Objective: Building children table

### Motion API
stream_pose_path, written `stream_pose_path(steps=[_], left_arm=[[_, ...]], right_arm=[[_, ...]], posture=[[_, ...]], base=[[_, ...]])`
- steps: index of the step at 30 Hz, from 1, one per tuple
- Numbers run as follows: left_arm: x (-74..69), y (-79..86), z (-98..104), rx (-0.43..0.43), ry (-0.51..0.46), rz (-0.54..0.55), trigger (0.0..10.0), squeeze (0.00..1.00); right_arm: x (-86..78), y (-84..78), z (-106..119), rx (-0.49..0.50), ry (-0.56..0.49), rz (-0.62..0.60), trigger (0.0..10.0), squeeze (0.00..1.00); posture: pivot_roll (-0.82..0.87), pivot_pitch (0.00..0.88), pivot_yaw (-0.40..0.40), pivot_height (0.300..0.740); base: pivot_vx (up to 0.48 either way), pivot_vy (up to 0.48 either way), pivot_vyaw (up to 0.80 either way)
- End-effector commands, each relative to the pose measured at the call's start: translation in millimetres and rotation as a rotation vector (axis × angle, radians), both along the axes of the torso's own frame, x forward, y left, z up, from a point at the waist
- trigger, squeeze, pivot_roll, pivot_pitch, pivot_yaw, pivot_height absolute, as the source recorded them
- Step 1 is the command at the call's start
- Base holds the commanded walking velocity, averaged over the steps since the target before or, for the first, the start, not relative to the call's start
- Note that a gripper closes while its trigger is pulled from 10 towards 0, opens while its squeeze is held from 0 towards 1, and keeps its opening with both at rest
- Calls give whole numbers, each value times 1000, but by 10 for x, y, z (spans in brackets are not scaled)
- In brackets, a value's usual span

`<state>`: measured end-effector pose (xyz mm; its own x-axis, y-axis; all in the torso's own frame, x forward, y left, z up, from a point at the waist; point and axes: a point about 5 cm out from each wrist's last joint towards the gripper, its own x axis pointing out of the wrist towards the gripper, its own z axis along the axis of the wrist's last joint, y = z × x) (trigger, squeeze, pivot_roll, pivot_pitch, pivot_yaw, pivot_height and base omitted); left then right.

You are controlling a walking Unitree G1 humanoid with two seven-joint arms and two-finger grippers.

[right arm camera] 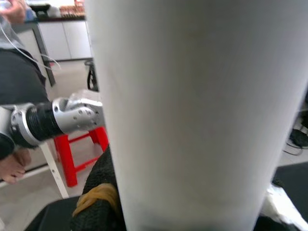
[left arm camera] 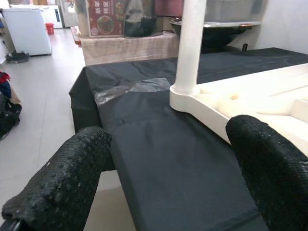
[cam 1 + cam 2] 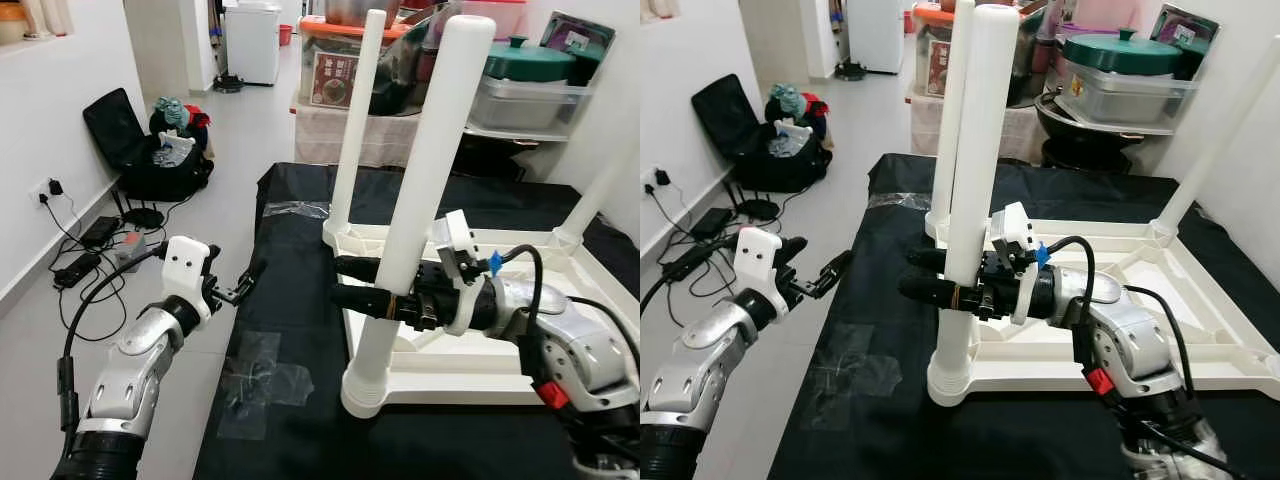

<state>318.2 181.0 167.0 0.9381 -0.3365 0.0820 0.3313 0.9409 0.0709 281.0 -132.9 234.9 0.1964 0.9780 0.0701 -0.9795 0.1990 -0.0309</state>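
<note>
the near white leg (image 3: 412, 200) stands closest, its long axis upright, foot seated in the corner socket of the upturned table top (image 3: 470, 365), which lies flat on the black-covered desk (image 3: 290, 300). the right end effector (image 3: 385, 288) reaches in level from the robot's right, crosswise to that axis, its two black fingers (image 3: 370, 268) passing either side of the leg low down and pinching it; in the right wrist view the leg sits hard up against the palm. so the leg is already inside the grip, and any seating push or twist would, i judge, run down along or around the vertical axis, into the socket just below the fingers.

a second leg (image 3: 358, 120) stands upright in the far corner behind. the left end effector (image 3: 240, 290) hovers off the desk's left edge, fingers spread and holding nothing, well apart from both legs, so the right arm is clearly the nearer one.
</note>
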Motion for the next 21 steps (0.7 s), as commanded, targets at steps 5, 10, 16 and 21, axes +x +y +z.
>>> stream_pose_path(steps=[5,10,16,21], left_arm=[[-4,-3,2,-14,2,3,10000,0],[-7,-3,-8,-13,5,7,10000,0],[5,6,-8,-12,5,17,10000,0],[9,6,-7,-13,5,18,10000,0]], right_arm=[[122,92,-159,18,32,-278,10000,0],[91,90,-200,11,28,-414,10000,0],[158,-36,-476,-131,121,-780,10000,0],[199,-134,-577,-179,152,-939,10000,0]], posture=[[87,0,-107,740],[77,0,-102,740],[69,0,-101,740],[69,0,-101,740]], base=[[0,0,0],[0,0,0],[0,0,0],[0,0,0]])
